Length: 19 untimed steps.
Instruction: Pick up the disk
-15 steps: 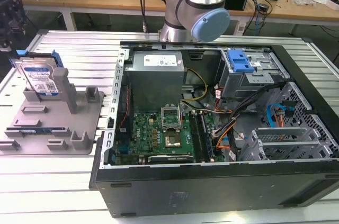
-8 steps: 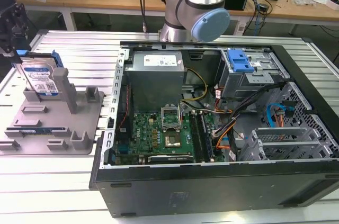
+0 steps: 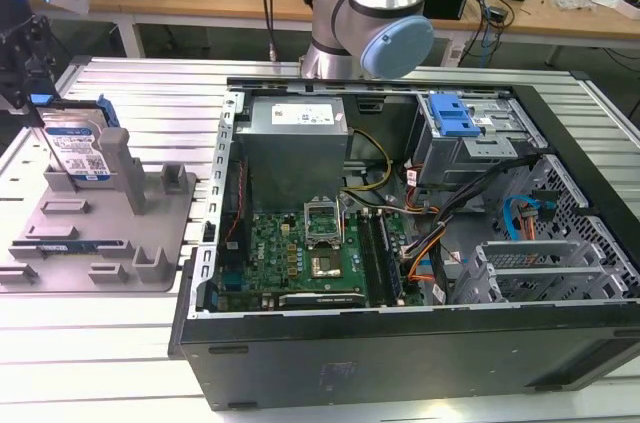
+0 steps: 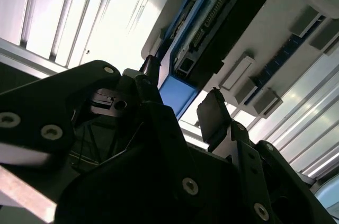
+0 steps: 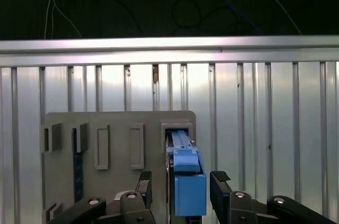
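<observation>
Standing on edge in the grey holder [image 3: 150, 243] at the exterior view's left, the disk [image 3: 78, 151] points its long axis upward, its white-and-blue label print unreadable. The gripper [image 5: 181, 179] straddles it, fingers [image 5: 220, 179] apart.

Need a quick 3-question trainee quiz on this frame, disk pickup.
1. True or false: the disk lies flat in the holder tray.
2. The end effector is: A) shut on the disk; B) open, fingers either side of the disk; C) gripping the holder tray.
3. Fill in: the holder tray sits toward the exterior view's ____ of the computer case.
Key: 1 false, it stands on edge; 2 B; 3 left.
</observation>
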Tool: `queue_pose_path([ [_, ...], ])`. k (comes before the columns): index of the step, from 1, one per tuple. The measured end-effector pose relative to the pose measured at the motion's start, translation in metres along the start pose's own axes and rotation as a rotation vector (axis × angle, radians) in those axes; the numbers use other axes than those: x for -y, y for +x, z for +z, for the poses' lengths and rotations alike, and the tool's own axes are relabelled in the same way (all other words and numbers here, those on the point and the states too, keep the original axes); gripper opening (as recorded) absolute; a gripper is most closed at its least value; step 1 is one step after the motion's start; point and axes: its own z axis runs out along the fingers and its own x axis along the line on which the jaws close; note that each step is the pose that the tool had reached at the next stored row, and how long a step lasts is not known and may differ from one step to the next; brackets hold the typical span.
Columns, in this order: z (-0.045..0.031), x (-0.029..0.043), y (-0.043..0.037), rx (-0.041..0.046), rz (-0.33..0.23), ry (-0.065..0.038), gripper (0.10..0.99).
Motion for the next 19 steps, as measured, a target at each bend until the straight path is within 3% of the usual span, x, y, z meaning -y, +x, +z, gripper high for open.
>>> queue_pose_path([
  [9, 0.0075, 0.0001, 0.0, 0.0, 0.0, 0.0, 0.545],
  [10, 0.0081, 0.0001, -0.0001, 0.0, 0.0, 0.0, 0.471],
  [19, 0.0116, -0.0008, -0.0028, 0.0, 0.0, 0.0, 0.471],
])
